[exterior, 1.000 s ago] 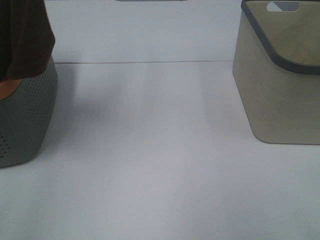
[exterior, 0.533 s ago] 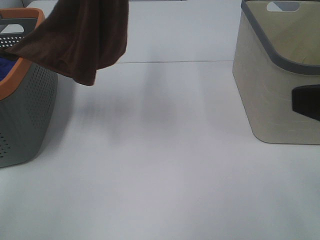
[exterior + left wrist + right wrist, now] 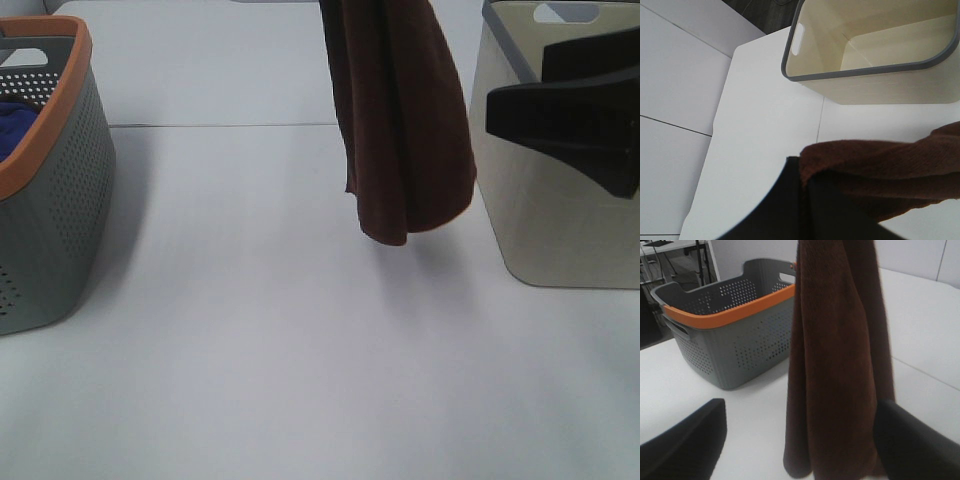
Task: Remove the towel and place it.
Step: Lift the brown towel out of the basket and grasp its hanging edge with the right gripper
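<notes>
- The white table (image 3: 250, 360) carries both containers, one at each side.
- The beige bin (image 3: 560, 230) with a grey rim stands on the right. It is in the same place as half a second ago.
- The grey perforated basket (image 3: 55, 220) with an orange rim stands on the left, also unmoved.
- The towel (image 3: 405, 120) is dark maroon-brown terry. It hangs from above in a long, narrow vertical fold with a rounded lower end that appears clear of the table. It is over the table between the middle and the beige bin, close to the bin's near wall. Half a second ago it was at the upper left beside the grey basket, spread wider and slanting.
- The right gripper (image 3: 800, 415) has its dark fingers (image 3: 685, 445) spread wide to either side of the hanging towel and holds nothing. In the high view it now sits larger and higher in front of the bin than before.
- The left gripper (image 3: 802, 200) is pressed together, pinching the towel's top edge.
- A blue cloth (image 3: 15, 120) lies inside the grey basket.
</notes>
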You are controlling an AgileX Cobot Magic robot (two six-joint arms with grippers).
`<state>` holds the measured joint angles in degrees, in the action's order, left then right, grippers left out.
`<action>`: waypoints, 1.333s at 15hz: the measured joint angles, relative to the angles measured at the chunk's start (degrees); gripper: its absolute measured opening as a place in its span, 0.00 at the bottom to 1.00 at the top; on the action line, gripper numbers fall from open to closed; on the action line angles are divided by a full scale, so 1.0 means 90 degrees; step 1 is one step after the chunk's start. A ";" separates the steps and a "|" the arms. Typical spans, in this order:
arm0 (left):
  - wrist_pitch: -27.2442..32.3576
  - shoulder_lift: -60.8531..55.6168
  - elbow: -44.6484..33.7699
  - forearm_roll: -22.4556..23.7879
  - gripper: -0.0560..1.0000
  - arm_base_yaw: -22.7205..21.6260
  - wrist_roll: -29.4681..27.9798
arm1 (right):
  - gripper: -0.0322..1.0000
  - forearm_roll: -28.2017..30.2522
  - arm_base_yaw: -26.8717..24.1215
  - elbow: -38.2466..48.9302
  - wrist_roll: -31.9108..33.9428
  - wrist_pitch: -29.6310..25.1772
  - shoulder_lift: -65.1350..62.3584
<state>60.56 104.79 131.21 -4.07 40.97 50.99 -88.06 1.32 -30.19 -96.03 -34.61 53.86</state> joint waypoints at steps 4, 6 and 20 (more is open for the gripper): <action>-0.0095 0.0312 0.0000 -0.0032 0.05 0.0439 -0.0051 | 0.71 -0.0955 0.0102 0.0000 -0.1019 -0.0325 0.0592; -0.0095 0.0331 0.0000 -0.0102 0.05 0.0497 -0.0127 | 0.71 -0.1044 0.0535 0.0000 -0.1050 -0.0414 0.0904; -0.0006 0.0331 0.0000 -0.0102 0.05 0.0516 -0.0191 | 0.71 -0.1210 0.1261 -0.0821 -0.2324 0.0414 0.2273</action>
<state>60.50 107.77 131.21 -4.98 45.61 49.27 -98.95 12.66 -37.59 -116.94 -30.88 74.31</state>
